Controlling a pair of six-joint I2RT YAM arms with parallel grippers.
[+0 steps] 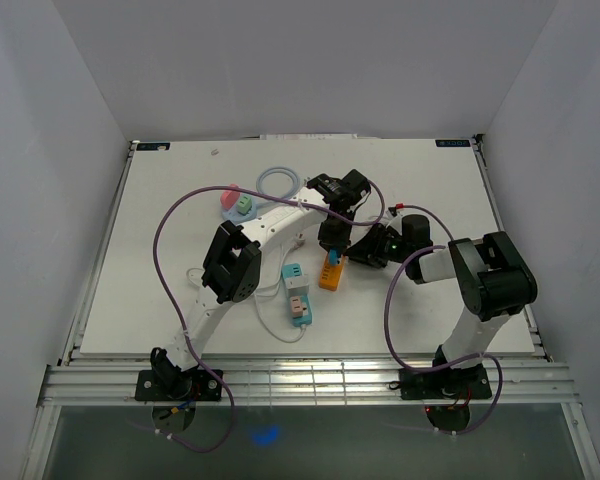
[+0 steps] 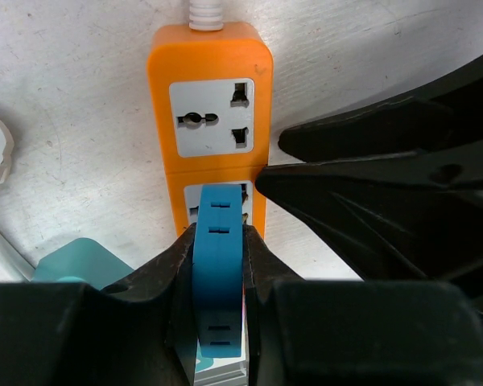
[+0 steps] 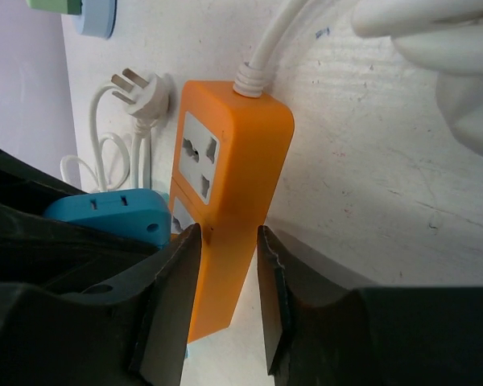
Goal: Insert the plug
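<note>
Plug point(image 2: 218, 265), blue and flat-sided, sits clenched between the two fingers of the left pincer point(image 2: 218, 241). It is held upright over the lower socket point(image 2: 195, 201) of an orange power strip point(image 2: 209, 48), its body covering most of that socket's face. The grip is on the plug's broad sides, which probably keeps the prongs square to the slots and leaves the top free for a straight push down. The prongs themselves are hidden under the body, so it cannot be told whether they have entered the slots.

The strip lies flat on the white counter point(image 2: 64, 121), its upper socket point(image 2: 217, 117) bare and its white cable point(image 2: 207, 12) leaving at the far end. The right pincer point(image 3: 227, 241) reaches the strip from the side, both fingertips by the same long edge, most likely to stop it sliding or tipping when the plug is pressed home. The orange body lies just beyond the tips of those fingers, but whether they are pressing on it or only resting beside it cannot be told from this view.

Beside the strip lie a teal adapter point(image 2: 76, 261) and a loose white plug point(image 3: 145, 92) with its prongs showing, neither touched by an arm.
</note>
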